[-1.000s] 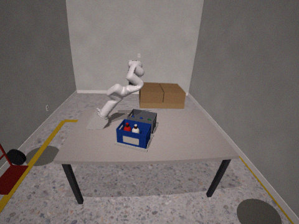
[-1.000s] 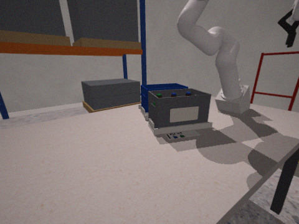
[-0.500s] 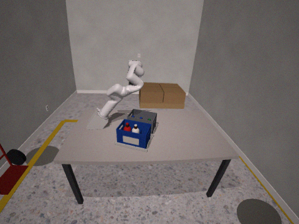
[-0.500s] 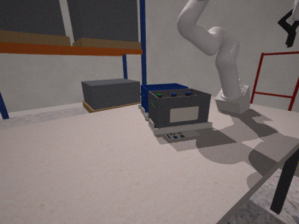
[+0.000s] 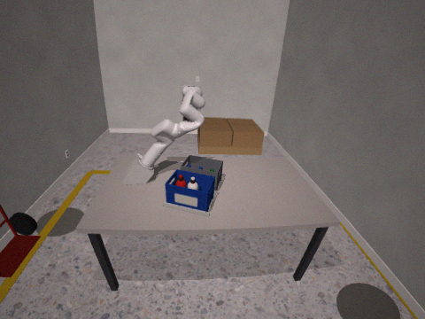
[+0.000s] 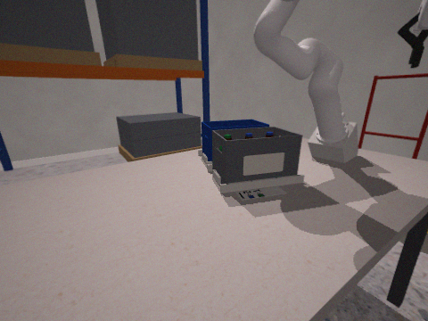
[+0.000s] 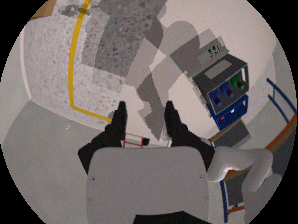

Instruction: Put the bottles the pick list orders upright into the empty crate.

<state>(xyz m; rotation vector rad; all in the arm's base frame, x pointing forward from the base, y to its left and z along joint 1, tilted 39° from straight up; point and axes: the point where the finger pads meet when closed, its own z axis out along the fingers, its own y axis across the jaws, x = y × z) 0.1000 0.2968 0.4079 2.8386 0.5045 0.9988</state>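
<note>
In the top view, we see the grey crate (image 5: 204, 161) (image 6: 227, 162) (image 7: 204, 78) on the far side and the blue crate (image 5: 204, 201) (image 6: 207, 144) (image 7: 235, 121) just beside it, nearer. The blue one holds a red bottle (image 5: 181, 182) and a white bottle (image 5: 192, 185), both upright. The arm (image 5: 164, 133) (image 6: 318, 58) (image 7: 242, 159) reaches up at the left, its fingers hidden from us.

In the exterior view, a green-capped bottle (image 6: 227, 136) (image 7: 237, 82) stands left in the grey crate, with two blue-capped bottles (image 6: 249, 135) (image 7: 227, 91) to its right. The pick list (image 6: 272, 193) (image 7: 212, 52) lies just on the near side; we make out blue and green marks, but cannot read the counts surely. The gripper (image 6: 415, 65) (image 7: 145, 108) hangs at the far right, well apart from both crates.

In the wrist view, its fingers stand apart with nothing between them: released. All three bottles look upright in the grey crate.

We judge the placing finished and the arm withdrawn. If the list asks for two blue and one green, our next move is simply to keep away and let everything rest level; reaching in again would risk tipping a bottle.

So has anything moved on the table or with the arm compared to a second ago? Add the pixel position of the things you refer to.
No, nothing has visibly changed. The arm (image 5: 165, 130) (image 6: 327, 85) holds the same pose, and the tool (image 6: 415, 64) (image 7: 145, 108) hangs open with nothing in it. The grey crate (image 5: 218, 177) (image 6: 227, 162) (image 7: 202, 82) and blue crate (image 5: 170, 195) (image 6: 236, 124) (image 7: 232, 117) stand where they were, bottles inside.
</note>
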